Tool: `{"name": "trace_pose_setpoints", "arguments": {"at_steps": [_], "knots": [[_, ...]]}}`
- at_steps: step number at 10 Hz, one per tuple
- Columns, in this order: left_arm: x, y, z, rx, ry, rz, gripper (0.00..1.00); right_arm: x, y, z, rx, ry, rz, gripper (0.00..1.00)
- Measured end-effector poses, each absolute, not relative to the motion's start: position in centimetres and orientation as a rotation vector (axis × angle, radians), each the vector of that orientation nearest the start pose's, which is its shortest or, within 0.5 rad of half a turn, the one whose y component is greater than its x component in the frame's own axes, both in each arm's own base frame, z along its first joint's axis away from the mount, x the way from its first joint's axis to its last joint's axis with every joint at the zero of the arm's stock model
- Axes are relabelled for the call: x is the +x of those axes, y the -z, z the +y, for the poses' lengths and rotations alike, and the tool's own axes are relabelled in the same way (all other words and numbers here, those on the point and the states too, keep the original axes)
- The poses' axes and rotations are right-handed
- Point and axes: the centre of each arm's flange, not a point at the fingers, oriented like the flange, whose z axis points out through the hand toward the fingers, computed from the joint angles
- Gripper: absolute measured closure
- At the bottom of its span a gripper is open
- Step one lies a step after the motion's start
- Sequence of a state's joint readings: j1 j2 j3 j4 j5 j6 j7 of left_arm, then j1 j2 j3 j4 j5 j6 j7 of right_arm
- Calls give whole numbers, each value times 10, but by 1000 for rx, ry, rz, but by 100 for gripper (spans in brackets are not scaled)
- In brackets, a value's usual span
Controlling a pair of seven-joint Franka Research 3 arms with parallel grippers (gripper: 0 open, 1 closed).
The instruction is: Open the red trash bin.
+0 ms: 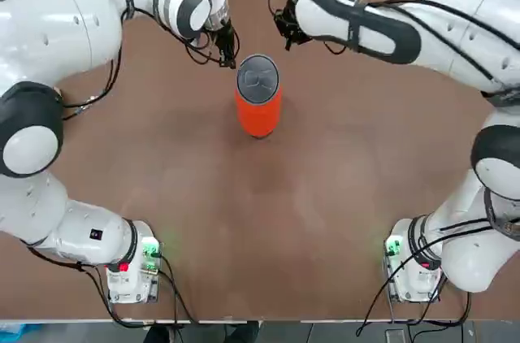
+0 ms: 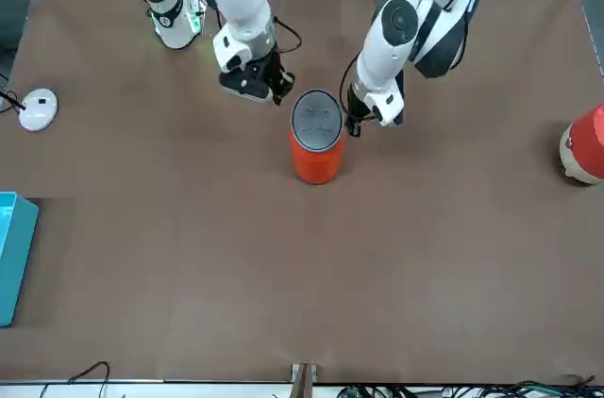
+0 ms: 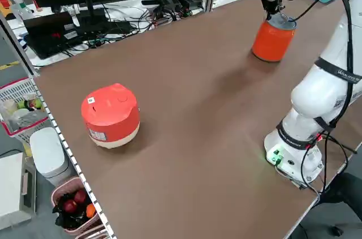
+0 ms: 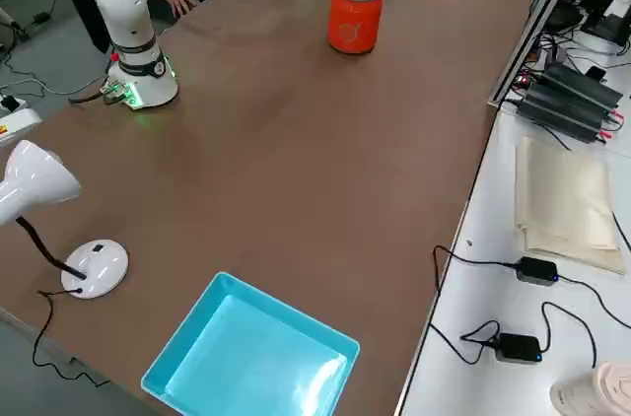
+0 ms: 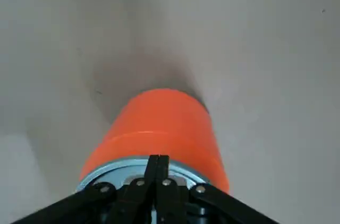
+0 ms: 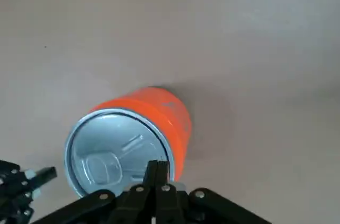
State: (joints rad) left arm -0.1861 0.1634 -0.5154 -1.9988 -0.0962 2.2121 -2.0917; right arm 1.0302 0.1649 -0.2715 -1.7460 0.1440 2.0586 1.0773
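Red trash bin [image 1: 258, 107], a small upright orange-red can with a round grey lid lying flat, stands mid-table, toward the far side. Big brown table [image 1: 268, 229] first: a red-and-white rounded pot [image 3: 110, 115] and a blue tray [image 4: 251, 362] sit well apart. Left gripper [image 1: 228, 57] and right gripper [image 1: 286, 32], both pinched shut on nothing, hang just beside the lid's rim, one each side
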Motion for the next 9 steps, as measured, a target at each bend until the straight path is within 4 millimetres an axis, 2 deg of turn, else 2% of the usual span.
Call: {"name": "trace_pose_setpoints", "arguments": {"at_steps": [2,5,9], "knots": [[454,-383,-379,-2409,-245,-2162,99,439,-472,459,-2916,49,551,99],[454,-383,-378,-2407,-245,-2166,99,432,-445,478,-2934,55,541,99],[454,-383,-378,-2406,-245,-2167,99,421,-427,495,-2951,57,512,99]]}}
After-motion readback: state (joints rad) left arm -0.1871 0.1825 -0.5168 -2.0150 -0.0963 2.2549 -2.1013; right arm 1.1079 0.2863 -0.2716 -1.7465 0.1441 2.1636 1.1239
